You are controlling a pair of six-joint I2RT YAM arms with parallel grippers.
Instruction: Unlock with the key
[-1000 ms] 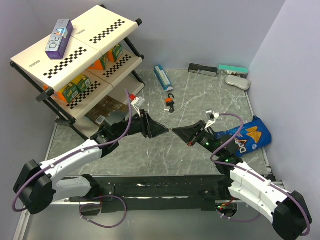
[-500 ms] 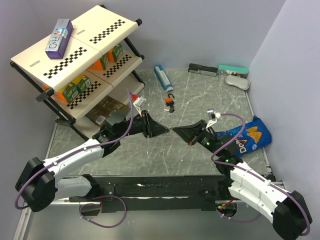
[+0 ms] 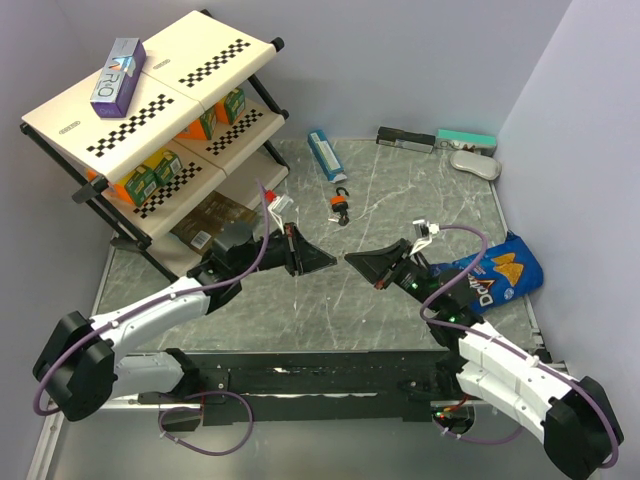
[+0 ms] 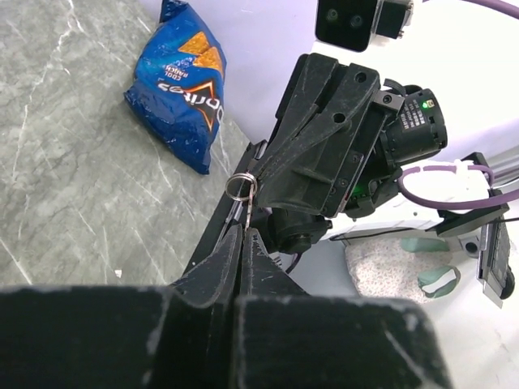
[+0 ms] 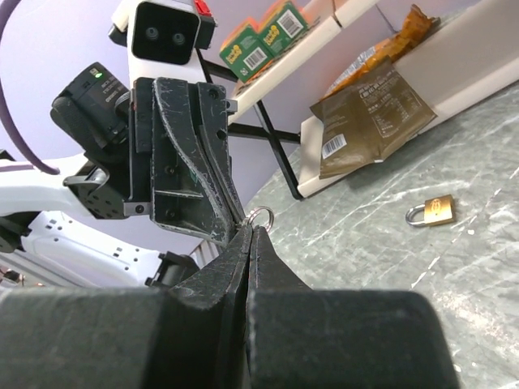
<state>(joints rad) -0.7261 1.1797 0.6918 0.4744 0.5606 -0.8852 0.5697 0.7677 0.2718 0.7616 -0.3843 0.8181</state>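
My left claw [image 4: 243,232] is clenched on the key [image 4: 242,187]: blade pinched between my fingertips, ring sticking out above. My right claw [image 5: 250,232] is also clamped tight on the same key, tip to tip with the left. The key is up off the table [image 3: 400,190], near the orange padlock [image 3: 341,207], on its arm-base side.

Shelf rack [image 3: 150,110] just beside left arm [image 3: 160,305]
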